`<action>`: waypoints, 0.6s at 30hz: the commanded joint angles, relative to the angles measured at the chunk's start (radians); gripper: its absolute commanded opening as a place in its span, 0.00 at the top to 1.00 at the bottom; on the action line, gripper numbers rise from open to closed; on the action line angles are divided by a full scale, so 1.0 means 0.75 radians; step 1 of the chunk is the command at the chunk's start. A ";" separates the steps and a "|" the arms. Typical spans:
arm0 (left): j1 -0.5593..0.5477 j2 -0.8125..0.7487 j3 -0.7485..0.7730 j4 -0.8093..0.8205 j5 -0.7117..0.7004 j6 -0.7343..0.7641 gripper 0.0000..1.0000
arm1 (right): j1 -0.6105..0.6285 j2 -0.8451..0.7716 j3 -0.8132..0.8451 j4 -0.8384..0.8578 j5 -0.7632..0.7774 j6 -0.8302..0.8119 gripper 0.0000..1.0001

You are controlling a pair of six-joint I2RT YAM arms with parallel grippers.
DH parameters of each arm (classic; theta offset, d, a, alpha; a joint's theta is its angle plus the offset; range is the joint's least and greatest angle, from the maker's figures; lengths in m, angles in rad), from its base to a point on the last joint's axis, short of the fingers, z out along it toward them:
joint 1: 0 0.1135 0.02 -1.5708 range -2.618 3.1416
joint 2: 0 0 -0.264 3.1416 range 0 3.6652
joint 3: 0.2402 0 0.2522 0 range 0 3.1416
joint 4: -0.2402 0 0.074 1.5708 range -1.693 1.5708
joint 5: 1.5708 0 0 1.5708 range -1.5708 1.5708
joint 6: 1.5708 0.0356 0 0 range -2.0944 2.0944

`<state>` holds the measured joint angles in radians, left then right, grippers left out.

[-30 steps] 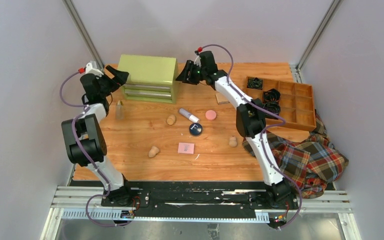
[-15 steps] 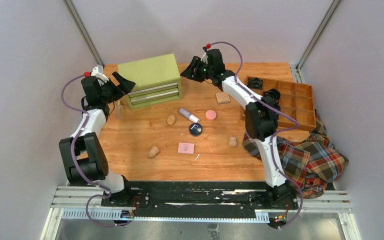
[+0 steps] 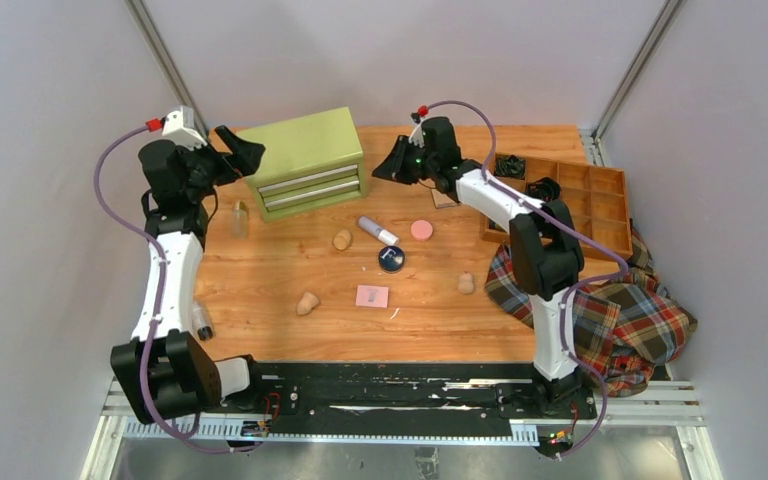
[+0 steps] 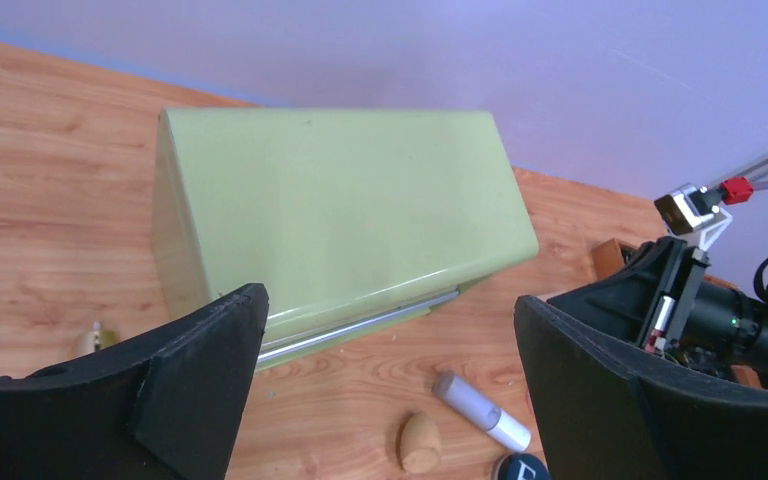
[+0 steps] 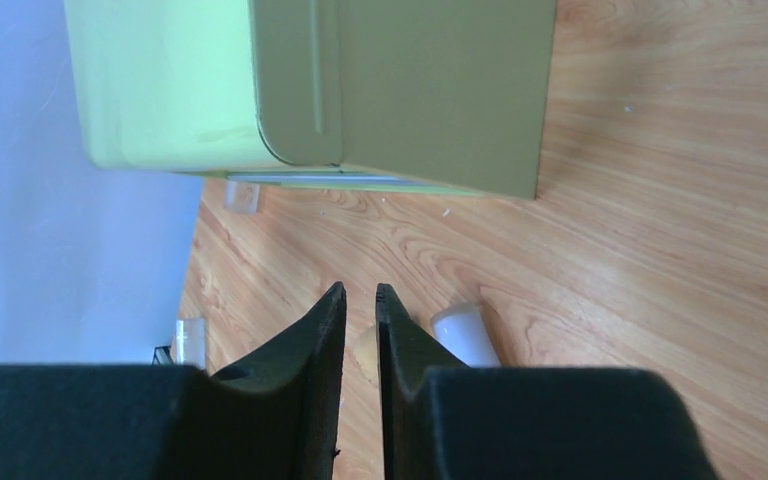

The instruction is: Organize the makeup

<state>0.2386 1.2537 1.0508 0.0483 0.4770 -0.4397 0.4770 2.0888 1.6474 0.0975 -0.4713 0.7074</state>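
A light wooden table carries everything. A red-and-green plaid cloth hangs over its right edge, partly under a brown wooden divided tray holding black coiled bands. At the back left stands a pale green metal drawer chest.

The left gripper hovers by the chest's left end, its jaws spread wide and empty. The right gripper hangs off the chest's right end, its fingers drawn together on nothing.

The makeup lies scattered mid-table:
- clear bottle, left of the chest
- white tube
- navy round compact
- pink square pad
- pink round disc
- tan egg-shaped sponges
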 commanded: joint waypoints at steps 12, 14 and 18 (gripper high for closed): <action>-0.022 -0.146 0.046 -0.490 -0.185 0.159 0.02 | 0.118 0.581 0.942 -0.269 -0.040 -0.005 0.84; -0.022 -0.141 0.052 -0.537 -0.214 0.182 0.02 | 0.120 0.536 0.870 -0.239 -0.068 -0.010 0.84; -0.033 -0.134 0.022 -0.544 -0.246 0.181 0.03 | 0.112 0.283 0.488 -0.087 -0.039 -0.052 0.82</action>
<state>0.2264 1.1584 1.0660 -0.3237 0.3359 -0.3275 0.5640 2.4760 2.1849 -0.0479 -0.4969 0.6907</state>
